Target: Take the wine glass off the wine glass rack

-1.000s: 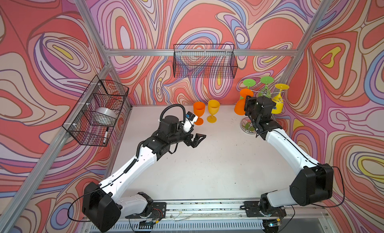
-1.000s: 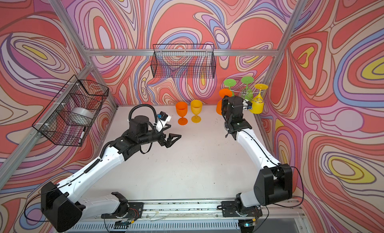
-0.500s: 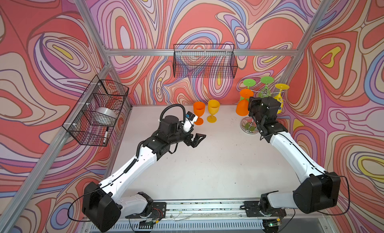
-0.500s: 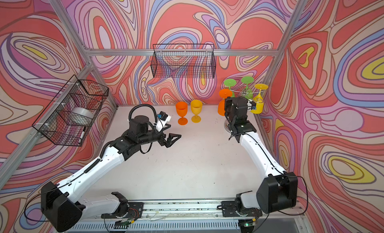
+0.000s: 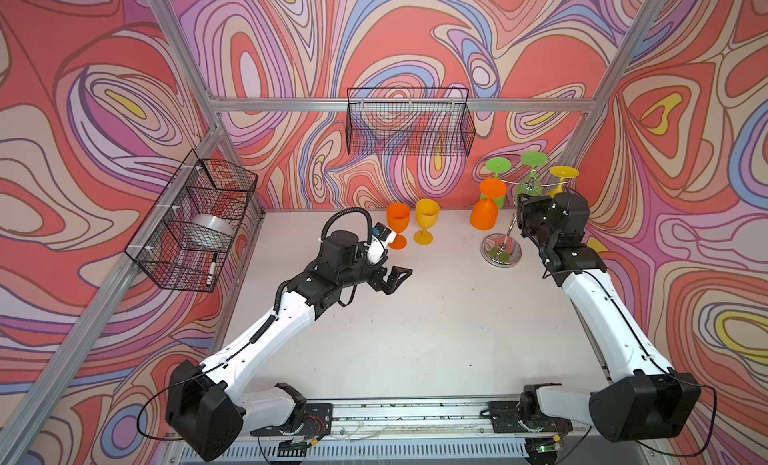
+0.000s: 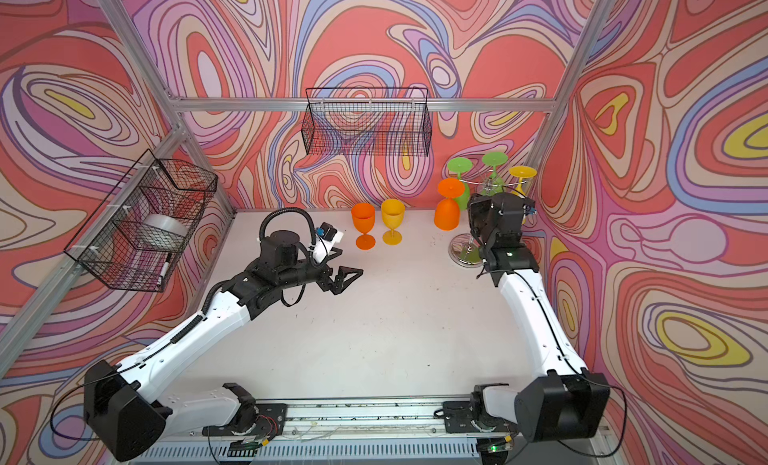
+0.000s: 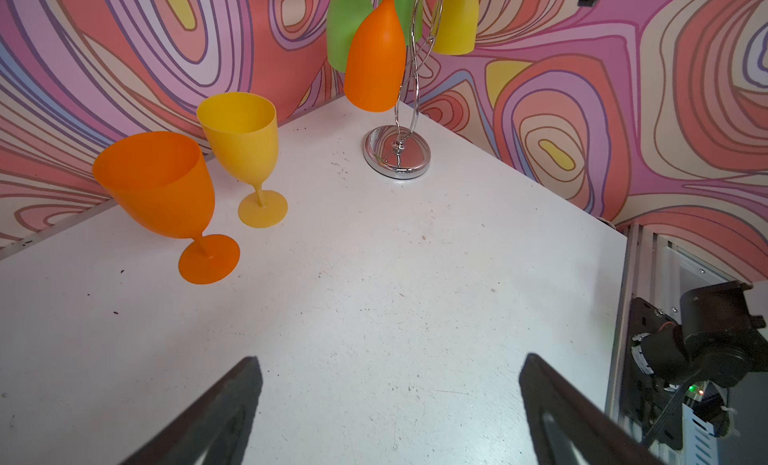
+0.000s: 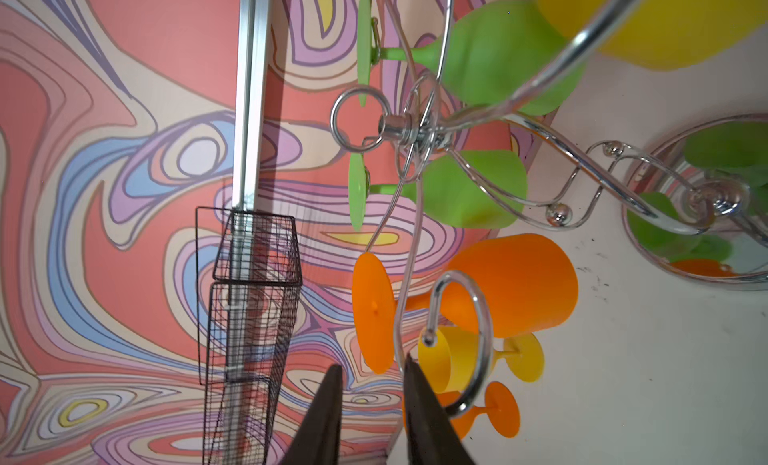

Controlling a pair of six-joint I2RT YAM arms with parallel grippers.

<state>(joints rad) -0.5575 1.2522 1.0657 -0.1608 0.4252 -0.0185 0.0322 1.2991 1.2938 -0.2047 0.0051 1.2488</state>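
Observation:
The chrome wine glass rack (image 5: 500, 251) stands at the table's back right. Upside down on its wire arms hang an orange wine glass (image 5: 484, 213), two green ones (image 5: 497, 166) and a yellow one (image 5: 563, 176). My right gripper (image 8: 372, 361) is up at the rack's arms, open by a narrow gap with only wall showing between the fingers. One finger lies against a thin rack wire beside an empty chrome loop (image 8: 478, 317). The orange glass (image 8: 515, 288) hangs just beyond. My left gripper (image 5: 397, 276) hovers wide open over the middle of the table, holding nothing.
An orange glass (image 5: 397, 230) and a yellow glass (image 5: 426, 224) stand upright on the table near the back wall. Black mesh baskets hang on the back wall (image 5: 409, 122) and the left wall (image 5: 195, 226). The right wall is close behind the rack.
My right wrist has shifted to the right along the rack's top. The left arm and the glasses have not moved.

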